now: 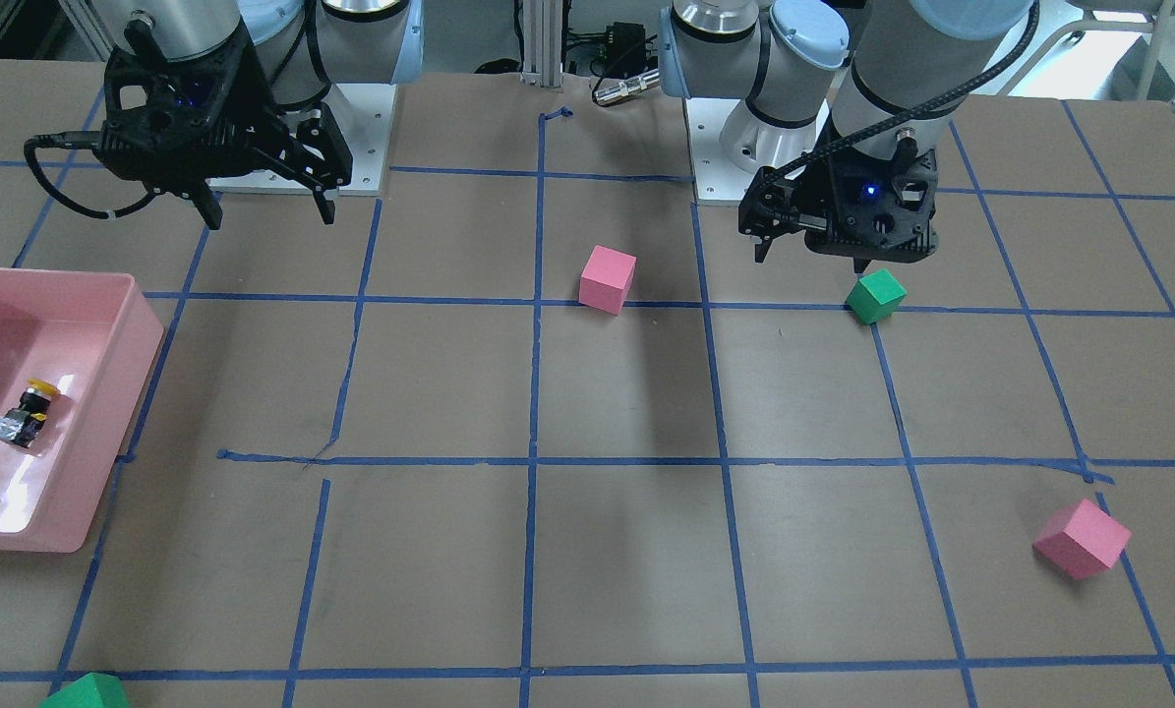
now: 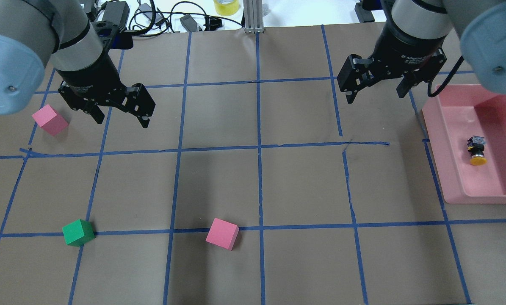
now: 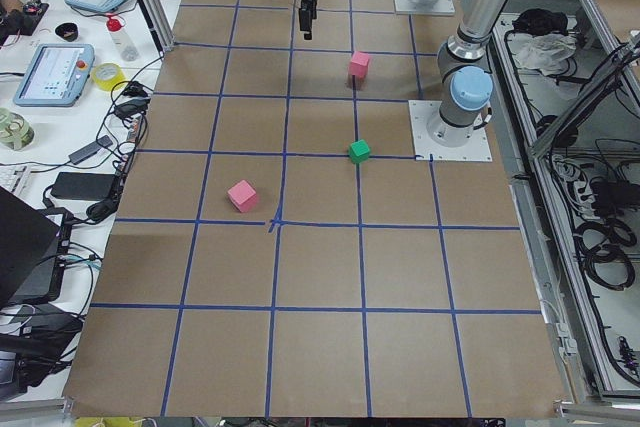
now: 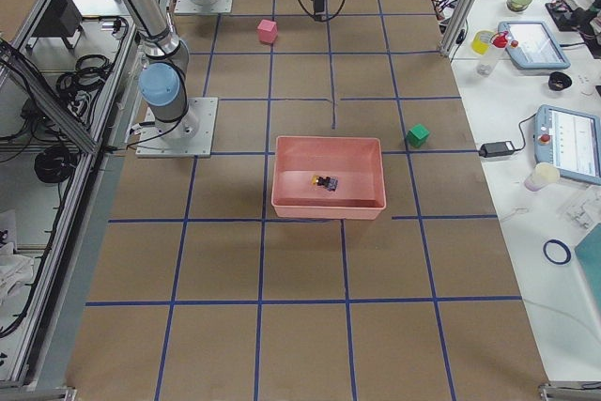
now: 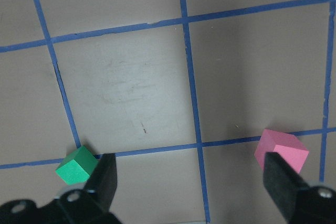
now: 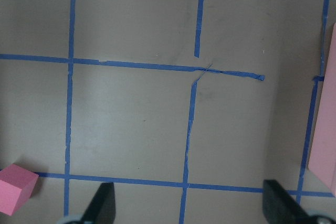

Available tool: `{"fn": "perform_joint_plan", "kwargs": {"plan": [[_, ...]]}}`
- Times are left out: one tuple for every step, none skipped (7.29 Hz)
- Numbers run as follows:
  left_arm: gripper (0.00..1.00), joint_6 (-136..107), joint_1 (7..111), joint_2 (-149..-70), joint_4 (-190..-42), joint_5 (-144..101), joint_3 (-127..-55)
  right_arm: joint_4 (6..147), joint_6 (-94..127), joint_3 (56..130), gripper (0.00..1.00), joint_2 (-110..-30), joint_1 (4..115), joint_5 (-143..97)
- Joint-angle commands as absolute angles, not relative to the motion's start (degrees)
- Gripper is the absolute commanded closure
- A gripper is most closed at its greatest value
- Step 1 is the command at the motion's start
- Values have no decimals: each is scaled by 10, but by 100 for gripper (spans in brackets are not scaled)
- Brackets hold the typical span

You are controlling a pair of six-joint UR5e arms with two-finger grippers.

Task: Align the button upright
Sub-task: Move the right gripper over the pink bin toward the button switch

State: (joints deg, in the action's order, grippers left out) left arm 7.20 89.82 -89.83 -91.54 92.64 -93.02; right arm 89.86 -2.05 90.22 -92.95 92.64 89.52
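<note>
Scanning the table (image 2: 303, 182) from its left edge, a pink cube (image 2: 49, 120) is noted first. It rests on the brown paper toward the far side, beside a blue tape line.

Just right of it, the left gripper (image 2: 120, 121) is held above the table surface, clear of every object. Its jaws are spread wide and nothing is gripped between them. This is confirmed in the left wrist view, where both fingers (image 5: 105, 182) are seen far apart over the paper.

On the near side, a green cube (image 2: 78, 232) is seated on a tape line. A second pink cube (image 2: 222, 234) is placed further right on the same line, close to the table's centre line. The two are well apart from each other.

Further right, on the far side, the right gripper (image 2: 375, 98) is suspended above the table, just left of the pink tray (image 2: 437, 152). Its jaws are likewise fully parted and empty.

The tray is set on the right part of the table. The button (image 2: 476, 151) is located inside it, about the middle of its floor and apart from the walls. It is laid on its side, not upright: the yellow cap is pointed toward the near side and the greyish metal base toward the far side. It is kept apart from both grippers.

A second green cube (image 4: 418, 134) is recorded in the right side view, on the table near a far corner of the tray and not touching it.
</note>
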Motion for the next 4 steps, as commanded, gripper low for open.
{"fn": "perform_joint_plan", "kwargs": {"plan": [[0,72,898,-897,-915,927,-933,901,-13,904,0,-928,925,898],[0,72,898,-898,-915,929,-933,902,-13,904,0,-925,925,899],[0,73,898,-898,-915,931,-933,905,-20,904,0,-923,918,899],[0,73,898,-898,-915,931,-933,905,-26,904,0,-923,905,898]]}}
